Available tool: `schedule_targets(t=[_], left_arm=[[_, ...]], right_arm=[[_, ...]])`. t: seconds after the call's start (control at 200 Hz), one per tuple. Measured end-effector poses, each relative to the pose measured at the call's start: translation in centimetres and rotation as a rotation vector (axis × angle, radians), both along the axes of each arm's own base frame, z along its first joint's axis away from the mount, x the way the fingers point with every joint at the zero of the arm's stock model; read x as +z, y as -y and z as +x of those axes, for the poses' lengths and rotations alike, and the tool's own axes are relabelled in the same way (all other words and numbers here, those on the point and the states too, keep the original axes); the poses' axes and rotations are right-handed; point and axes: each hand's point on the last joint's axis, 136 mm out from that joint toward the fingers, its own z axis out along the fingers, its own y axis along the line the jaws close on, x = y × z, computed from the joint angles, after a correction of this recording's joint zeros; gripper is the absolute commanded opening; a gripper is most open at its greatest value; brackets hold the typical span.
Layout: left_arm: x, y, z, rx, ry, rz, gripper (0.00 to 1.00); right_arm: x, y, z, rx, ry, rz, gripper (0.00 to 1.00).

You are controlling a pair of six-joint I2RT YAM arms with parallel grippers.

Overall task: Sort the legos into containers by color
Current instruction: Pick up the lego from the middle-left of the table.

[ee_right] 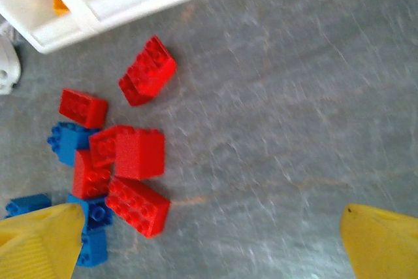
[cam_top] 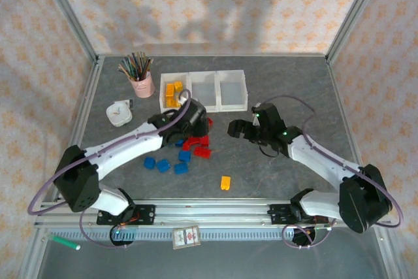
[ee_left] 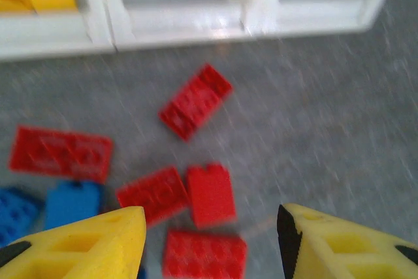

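Left pincer hangs part-open and empty above the red legos, which lie loose on the bench just short of the containers. Right pincer is spread wide near the same heap, holding nothing. Some yellow legos sit in the leftmost container; blue legos and a lone yellow brick lie nearer the arms.

The table is a matt grey sheet with faint stone-like mottling. The legos are hard plastic, smooth and slightly shiny. The containers are glossy white plastic that catches light along the rims. The fingers of the left hand look like matt yellow plastic. A pale metal rail with a dull sheen lines the table's near edge.
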Motion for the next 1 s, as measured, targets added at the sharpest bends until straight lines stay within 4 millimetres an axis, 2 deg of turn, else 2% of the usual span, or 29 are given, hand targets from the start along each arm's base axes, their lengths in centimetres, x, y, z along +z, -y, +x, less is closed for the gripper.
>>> schedule_targets(t=[0.13, 0.23, 0.375, 0.495, 0.656, 0.831, 1.001], left_arm=[[-1.3, 2.4, -5.0, -0.050, -0.065, -0.040, 0.60], [-2.0, 4.1, -8.0, -0.077, -0.108, -0.066, 0.62], [-3.0, 6.6, -11.4, -0.116, -0.155, -0.094, 0.65], [-5.4, 8.6, -13.5, -0.148, -0.212, -0.075, 0.66], [-8.7, 9.7, -14.3, -0.158, -0.273, -0.015, 0.67], [-9.7, 10.8, -14.0, -0.160, -0.282, -0.007, 0.67], [-11.1, 11.6, -13.9, -0.160, -0.299, 0.014, 0.63]], right_arm=[[-1.7, 1.2, -2.1, -0.004, -0.042, -0.021, 1.00], [-2.5, 1.9, -3.2, -0.012, -0.068, -0.035, 1.00], [-3.4, 2.7, -4.3, -0.031, -0.091, -0.040, 1.00], [-4.2, 3.2, -5.0, -0.044, -0.109, -0.042, 1.00], [-4.7, 4.0, -5.3, -0.076, -0.116, -0.041, 1.00], [-4.7, 4.6, -5.0, -0.099, -0.112, -0.038, 1.00], [-5.0, 4.7, -5.2, -0.101, -0.119, -0.038, 1.00]])
